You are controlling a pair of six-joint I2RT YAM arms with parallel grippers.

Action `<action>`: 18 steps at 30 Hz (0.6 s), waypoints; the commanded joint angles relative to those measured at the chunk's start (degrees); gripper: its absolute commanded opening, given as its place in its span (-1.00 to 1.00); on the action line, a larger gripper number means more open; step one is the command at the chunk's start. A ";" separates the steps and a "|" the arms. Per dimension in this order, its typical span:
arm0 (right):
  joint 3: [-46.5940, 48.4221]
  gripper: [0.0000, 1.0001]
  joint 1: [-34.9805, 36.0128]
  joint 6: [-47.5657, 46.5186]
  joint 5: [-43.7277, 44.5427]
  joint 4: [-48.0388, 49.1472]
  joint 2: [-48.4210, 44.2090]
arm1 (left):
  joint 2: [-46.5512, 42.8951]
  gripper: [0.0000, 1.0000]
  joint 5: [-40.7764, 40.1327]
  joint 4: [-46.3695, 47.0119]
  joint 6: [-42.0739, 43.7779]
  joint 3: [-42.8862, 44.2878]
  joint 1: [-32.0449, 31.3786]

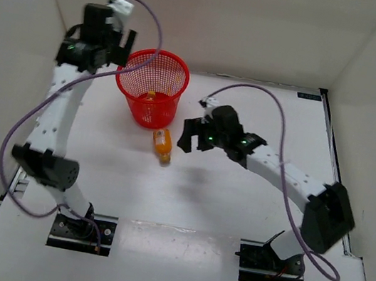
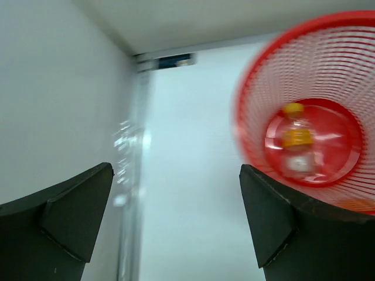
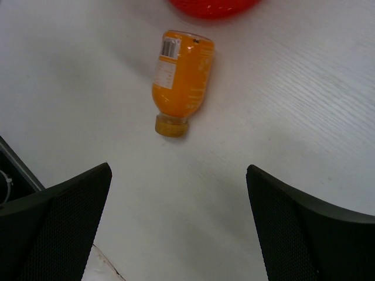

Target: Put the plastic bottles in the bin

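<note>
The red mesh bin (image 1: 151, 84) stands at the back of the table; it also shows in the left wrist view (image 2: 304, 117). A bottle with an orange cap (image 2: 296, 143) lies on its floor, seen faintly from above (image 1: 151, 95). A stubby orange bottle (image 1: 163, 145) lies on the table just in front of the bin, cap toward the near side; it also shows in the right wrist view (image 3: 180, 79). My left gripper (image 1: 117, 46) is open and empty, high beside the bin's left rim. My right gripper (image 1: 192, 135) is open and empty, just right of the lying bottle. The clear slim bottle is the one in the bin.
White enclosure walls (image 1: 195, 12) stand on three sides. A purple cable (image 1: 24, 127) loops beside the left arm, another (image 1: 279, 112) over the right arm. Arm bases (image 1: 83, 227) sit at the near edge.
</note>
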 commanded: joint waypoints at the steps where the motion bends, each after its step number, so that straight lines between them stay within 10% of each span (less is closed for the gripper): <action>1: 7.90 0.98 3.45 -4.97 4.85 0.24 7.19 | -12.96 1.00 -3.17 0.45 -0.80 -9.66 7.52; 10: 23.10 0.98 6.35 -5.76 6.80 -2.04 26.61 | -35.37 1.00 -0.62 2.82 1.31 -47.53 23.88; 18: 33.23 0.98 6.88 1.54 9.95 -10.57 36.30 | -39.00 1.00 0.09 3.35 -0.36 -56.01 27.05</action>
